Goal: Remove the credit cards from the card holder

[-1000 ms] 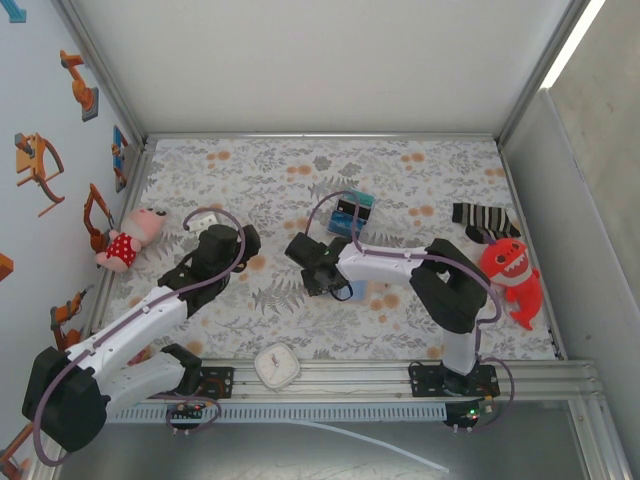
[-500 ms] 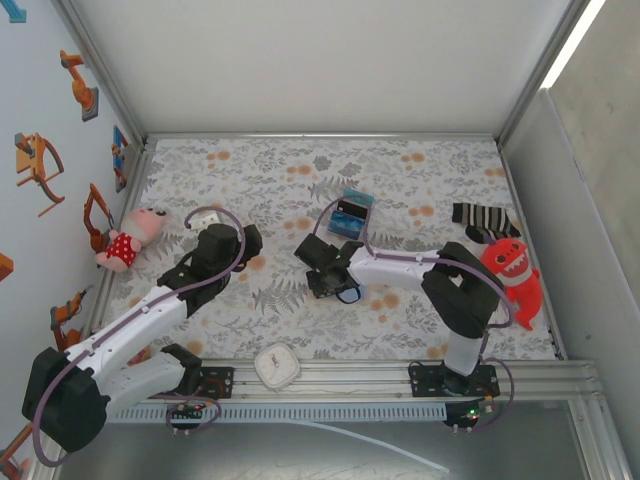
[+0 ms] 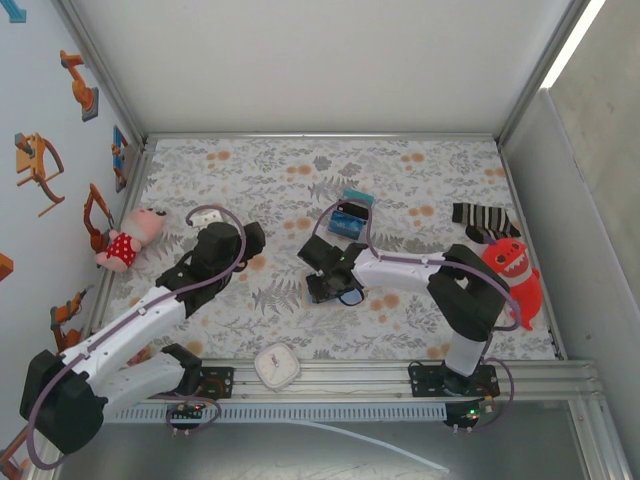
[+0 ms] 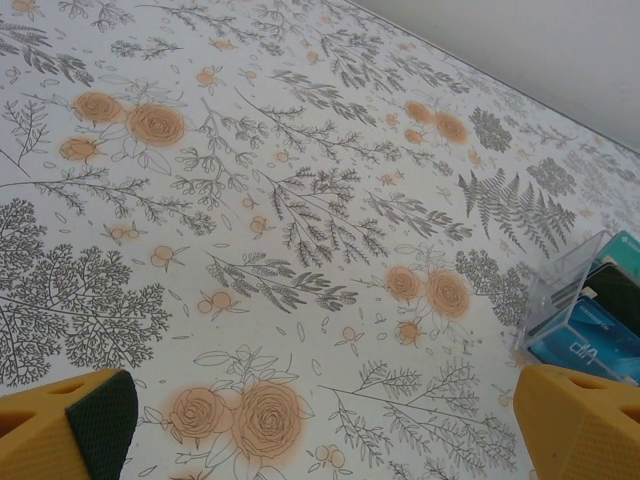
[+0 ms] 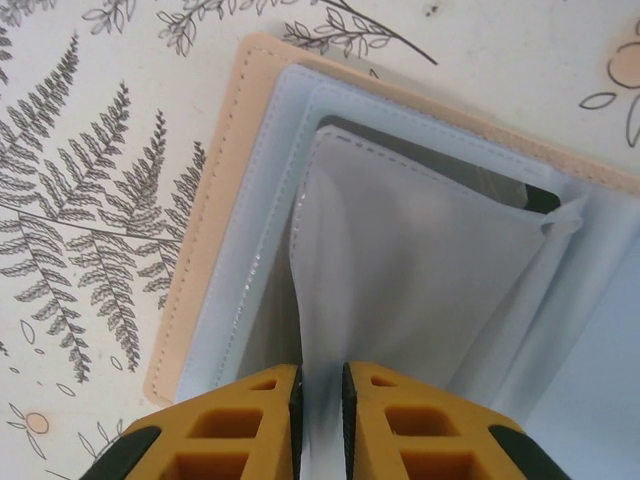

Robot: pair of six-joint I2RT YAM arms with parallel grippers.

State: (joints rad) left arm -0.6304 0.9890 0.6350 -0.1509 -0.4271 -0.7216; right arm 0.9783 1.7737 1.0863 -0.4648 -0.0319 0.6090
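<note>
The right gripper has its jaws pinched on a pale inside flap of the card holder. The card holder lies open on the flowery cloth, near the middle. The left gripper hangs over the cloth, jaws wide apart.

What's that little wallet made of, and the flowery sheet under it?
The card holder looks like faux leather outside: tan and matte, with a stitched edge. Inside it seems to be soft vinyl or plastic, pale blue-grey with a slight sheen, buckling where it is pinched. The sheet looks like a matte printed cloth or vinyl cover lying flat. I cannot tell which.
</note>
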